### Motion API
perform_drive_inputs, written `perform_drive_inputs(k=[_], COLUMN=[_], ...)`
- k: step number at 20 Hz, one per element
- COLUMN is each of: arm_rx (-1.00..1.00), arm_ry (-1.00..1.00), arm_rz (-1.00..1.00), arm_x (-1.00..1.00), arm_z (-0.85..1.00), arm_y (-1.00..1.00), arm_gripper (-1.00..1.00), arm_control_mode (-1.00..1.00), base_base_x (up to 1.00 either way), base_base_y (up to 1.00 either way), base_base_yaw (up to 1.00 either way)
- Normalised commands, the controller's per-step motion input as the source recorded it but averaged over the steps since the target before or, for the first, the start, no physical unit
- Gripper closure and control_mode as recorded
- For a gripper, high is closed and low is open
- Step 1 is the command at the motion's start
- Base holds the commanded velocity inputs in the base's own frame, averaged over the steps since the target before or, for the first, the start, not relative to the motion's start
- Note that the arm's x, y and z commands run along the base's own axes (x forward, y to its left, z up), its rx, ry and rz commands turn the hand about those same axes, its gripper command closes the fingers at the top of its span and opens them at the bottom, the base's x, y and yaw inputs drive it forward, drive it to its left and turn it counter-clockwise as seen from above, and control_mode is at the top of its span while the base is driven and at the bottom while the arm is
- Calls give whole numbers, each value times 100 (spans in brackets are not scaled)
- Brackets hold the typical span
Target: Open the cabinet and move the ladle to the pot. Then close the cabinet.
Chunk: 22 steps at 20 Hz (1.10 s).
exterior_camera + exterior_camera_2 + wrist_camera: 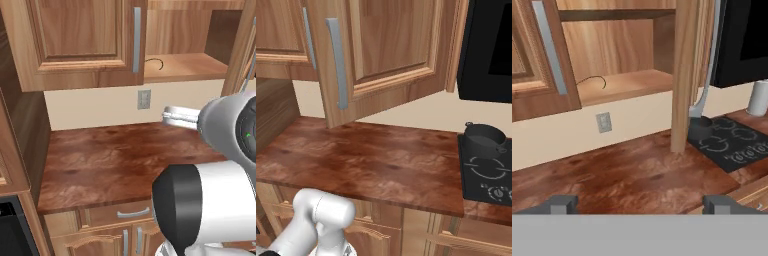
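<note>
Ladle (pixel 156 63) is lying on the cabinet's (pixel 80 45) lower shelf near its front edge, behind the open right door; gripper (pixel 641 204) is hovering over the worktop (pixel 627 175), jaws spread wide, gripping nothing.

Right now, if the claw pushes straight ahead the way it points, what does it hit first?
Probably the edge of the open right cabinet door. The open claw has the beige back wall farther ahead, though depth is uncertain.

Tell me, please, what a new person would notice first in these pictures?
First, the wall cabinet above the wooden counter: its right door is swung open, and the thin dark ladle lies on the bare lower shelf. Next, the small dark pot on the black cooktop, to the counter's right.
</note>
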Motion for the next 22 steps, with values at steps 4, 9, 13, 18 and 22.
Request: perform_drive_inputs(k=[4,9,13,18,22], arm_rx=[0,0,-1,-3,-3], arm_ry=[8,2,0,-1,0], arm_rz=[0,0,0,0,0], arm_x=[69,76,69,69,66], arm_z=[0,0,-1,-9,-2], arm_y=[34,16,0,0,0], arm_gripper=[-100,-100,-100,-100,-100], arm_control_mode=[-100,-100,-100,-100,-100], base_base_x=[0,0,0,0,0], base_base_y=[0,0,0,0,0], base_base_yaw=[0,0,0,0,0])
